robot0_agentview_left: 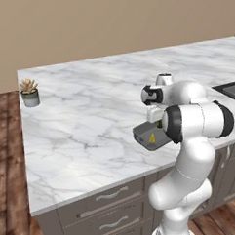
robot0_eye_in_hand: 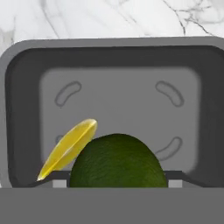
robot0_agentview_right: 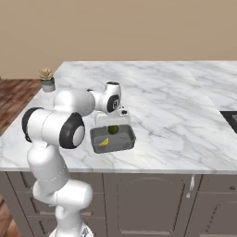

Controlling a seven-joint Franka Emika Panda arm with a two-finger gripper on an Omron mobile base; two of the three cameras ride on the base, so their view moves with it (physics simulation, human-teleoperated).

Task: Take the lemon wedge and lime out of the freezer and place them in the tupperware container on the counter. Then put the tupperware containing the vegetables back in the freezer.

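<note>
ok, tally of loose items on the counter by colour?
Yellow: 1, lemon wedge
Green: 1, lime
Dark grey: 1, tub holding the wedge
Grey pot with plant: 1
Total: 4

The grey tupperware container (robot0_agentview_right: 113,139) sits upright near the marbled surface's (robot0_agentview_right: 176,115) front edge, holding the yellow lemon wedge (robot0_agentview_right: 104,142), with the dark green lime (robot0_agentview_right: 113,129) held above it in the gripper.

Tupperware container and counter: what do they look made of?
Tupperware container: likely plastic, matte dark grey, with moulded curved marks in its floor and rounded corners. Counter: looks like polished marble, white with grey veining, though it may be an imitation.
</note>
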